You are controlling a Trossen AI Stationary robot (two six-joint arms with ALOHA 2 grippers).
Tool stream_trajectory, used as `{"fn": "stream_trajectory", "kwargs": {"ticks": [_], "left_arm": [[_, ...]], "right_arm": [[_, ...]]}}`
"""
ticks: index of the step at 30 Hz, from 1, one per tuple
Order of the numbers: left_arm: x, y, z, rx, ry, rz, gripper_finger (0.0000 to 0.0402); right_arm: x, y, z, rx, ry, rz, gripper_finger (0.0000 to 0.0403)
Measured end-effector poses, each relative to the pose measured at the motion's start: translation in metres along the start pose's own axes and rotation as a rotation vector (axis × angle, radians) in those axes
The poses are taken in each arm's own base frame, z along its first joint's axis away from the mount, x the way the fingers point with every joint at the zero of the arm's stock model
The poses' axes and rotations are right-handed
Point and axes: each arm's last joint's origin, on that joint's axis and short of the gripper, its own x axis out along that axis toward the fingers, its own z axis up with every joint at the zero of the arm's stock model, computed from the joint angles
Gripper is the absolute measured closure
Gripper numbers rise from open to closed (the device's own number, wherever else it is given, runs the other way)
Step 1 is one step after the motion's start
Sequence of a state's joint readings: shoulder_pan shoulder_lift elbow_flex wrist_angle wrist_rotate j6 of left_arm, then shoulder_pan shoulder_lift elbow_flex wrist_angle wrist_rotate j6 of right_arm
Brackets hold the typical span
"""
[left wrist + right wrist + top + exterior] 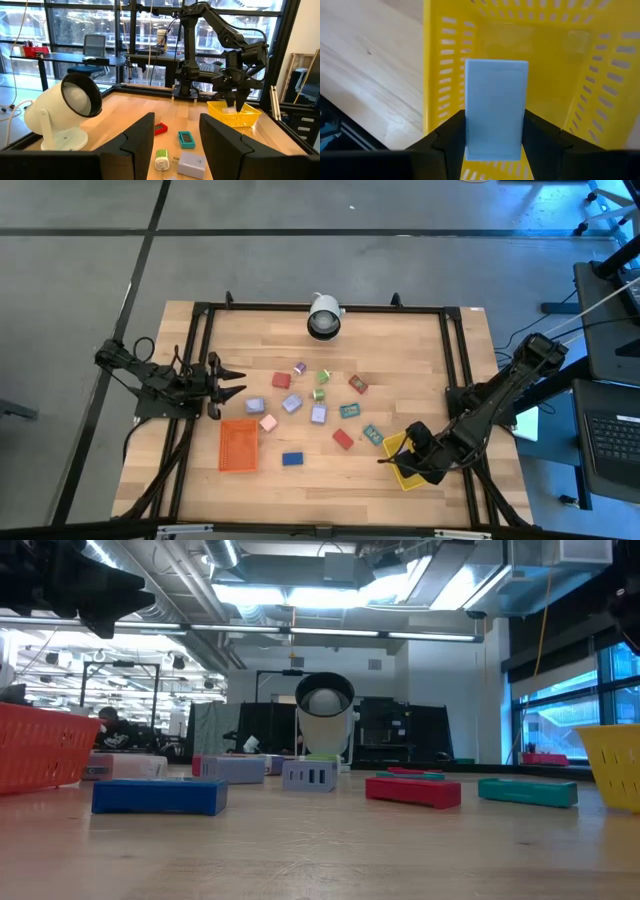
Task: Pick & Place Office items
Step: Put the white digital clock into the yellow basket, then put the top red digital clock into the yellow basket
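Right tool (494, 145): placed over the yellow tray (600, 100) at the desk's (420, 350) near right corner, its fingers opening from the two long sides of a pale blue block (496, 107).
Left tool (232, 384): parked at the desk's left edge, fingers apart, nothing between them.
Block: judged light, rigid and smooth-faced; it could slip if the fingers are eased before it is low in the tray.
Remaining office items (318, 402): scattered mid-desk between the orange tray (238, 444) and the yellow one.
Grasp advice: flat opposite sides are best taken, across the narrow width.
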State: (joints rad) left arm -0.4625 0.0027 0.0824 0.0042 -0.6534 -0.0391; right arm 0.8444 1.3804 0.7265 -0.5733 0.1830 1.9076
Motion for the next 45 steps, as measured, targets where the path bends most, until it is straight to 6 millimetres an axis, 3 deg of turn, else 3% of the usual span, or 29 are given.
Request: {"fn": "stream_trajectory", "kwargs": {"ticks": [15,21,26,31,37,45], "left_arm": [[0.0,0.0,0.0,-0.002,0.0,0.0,0.0248],[0.0,0.0,0.0,0.0,0.0,0.0,0.0249],[0.0,0.0,0.0,0.0,0.0,0.0,0.0249],[0.0,0.0,0.0,0.009,0.0,0.0,0.0249],[0.0,0.0,0.0,0.007,0.0,0.001,0.0249],[0.0,0.001,0.0,-0.008,-0.002,0.041,0.0249]], "right_arm": [[0.0,0.001,0.0,-0.021,-0.01,0.008,0.0168],[-0.002,0.001,0.003,-0.03,-0.047,0.028,0.0162],[-0.013,0.005,0.006,-0.077,-0.099,0.079,0.0173],[-0.04,0.017,0.01,-0.144,-0.206,0.16,0.0192],[-0.064,0.025,0.034,-0.192,-0.403,0.063,0.02],[-0.061,0.029,0.089,-0.255,-0.495,-0.09,0.0178]]}}
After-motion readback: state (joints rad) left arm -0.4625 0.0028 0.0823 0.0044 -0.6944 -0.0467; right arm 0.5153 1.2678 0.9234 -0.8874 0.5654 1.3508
